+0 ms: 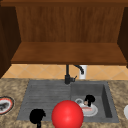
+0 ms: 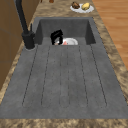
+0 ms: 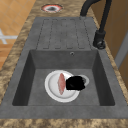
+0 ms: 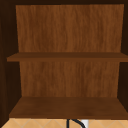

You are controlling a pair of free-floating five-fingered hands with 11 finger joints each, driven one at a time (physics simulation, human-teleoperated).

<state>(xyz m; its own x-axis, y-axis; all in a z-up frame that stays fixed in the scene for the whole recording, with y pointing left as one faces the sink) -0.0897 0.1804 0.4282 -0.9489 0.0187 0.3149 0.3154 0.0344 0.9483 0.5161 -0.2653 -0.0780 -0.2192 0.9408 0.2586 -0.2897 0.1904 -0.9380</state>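
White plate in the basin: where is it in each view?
Front: plate lower right, in the basin under the right hand.
Left side: upper centre, at the far end beside the hand.
Right side: lower centre.
Upper: cabinet shelves.
Shared landmark: the black faucet.

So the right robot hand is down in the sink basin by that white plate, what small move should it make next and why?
Probably close the fingers on the plate's rim. The right robot hand sits low in the basin at the edge of the white plate, beside the reddish piece lying on it. Whether it already grips is unclear.
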